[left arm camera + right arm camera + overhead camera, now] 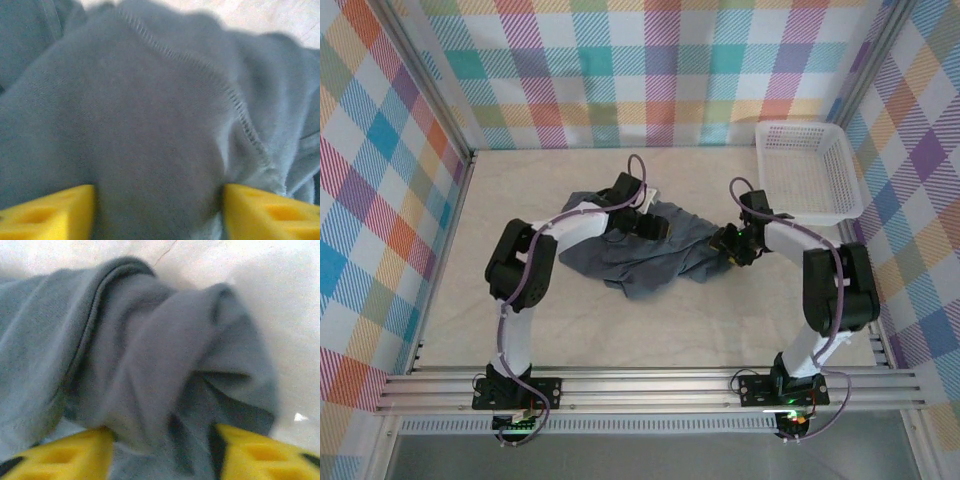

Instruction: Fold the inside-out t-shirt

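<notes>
t-shirt [640, 265] was partly hidden under left arm [575, 218] | left gripper fingers [50, 212] were cropped at bottom edge | right gripper fingers [260, 452] cropped too, cloth blurred

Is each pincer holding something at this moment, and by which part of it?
Not yet. The left pincer straddles the crumpled dark blue-grey cloth t-shirt beside a stitched seam, the right pincer a bunched fold at its edge; neither visibly clamps.

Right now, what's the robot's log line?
shirt: crumpled on table | left gripper: astride shirt, not gripping yet | right gripper: astride shirt, not gripping yet | basket: far right corner
</notes>
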You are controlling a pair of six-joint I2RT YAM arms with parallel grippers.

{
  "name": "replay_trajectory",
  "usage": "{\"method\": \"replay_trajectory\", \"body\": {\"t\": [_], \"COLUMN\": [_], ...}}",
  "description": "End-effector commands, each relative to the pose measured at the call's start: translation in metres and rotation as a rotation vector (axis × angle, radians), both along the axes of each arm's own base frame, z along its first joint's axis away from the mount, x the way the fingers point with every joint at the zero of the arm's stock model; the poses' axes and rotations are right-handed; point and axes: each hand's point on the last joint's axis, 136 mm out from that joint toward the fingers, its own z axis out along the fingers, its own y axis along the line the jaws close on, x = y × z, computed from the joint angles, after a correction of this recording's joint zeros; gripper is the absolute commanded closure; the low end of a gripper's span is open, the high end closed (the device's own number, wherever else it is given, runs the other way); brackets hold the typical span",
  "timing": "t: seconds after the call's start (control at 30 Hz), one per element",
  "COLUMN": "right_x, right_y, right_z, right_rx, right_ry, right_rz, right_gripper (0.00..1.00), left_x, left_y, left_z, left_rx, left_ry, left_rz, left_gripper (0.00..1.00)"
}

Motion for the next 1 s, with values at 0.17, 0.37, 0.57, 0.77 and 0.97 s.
{"method": "replay_trajectory", "body": {"t": [0.17,0.37,0.57,0.77,0.97], "right_x": [0.027,0.021,-0.006,-0.065,-0.100], "right_y": [0.009,0.015,0.015,0.010,-0.046], "right_z": [0.071,0.195,0.326,0.437,0.501], "right_rx": [0.023,0.046,0.053,0.053,-0.149], "right_ry": [-0.186,-0.511,-0.900,-1.334,-1.522], "right_rz": [0.052,0.172,0.252,0.300,0.028], "right_gripper": [1.00,1.00,1.00,1.00,1.00], "left_x": [0.008,0.012,-0.023,-0.083,-0.111], "left_y": [0.011,0.056,0.100,0.111,0.181], "left_z": [0.081,0.236,0.361,0.456,0.504], "left_rx": [-0.097,-0.176,-0.182,-0.362,-0.272], "left_ry": [-0.053,-0.243,-0.500,-0.713,-0.915], "left_rz": [0.079,0.202,0.272,0.178,0.427], "left_gripper": [1.00,1.00,1.00,1.00,1.00]}}
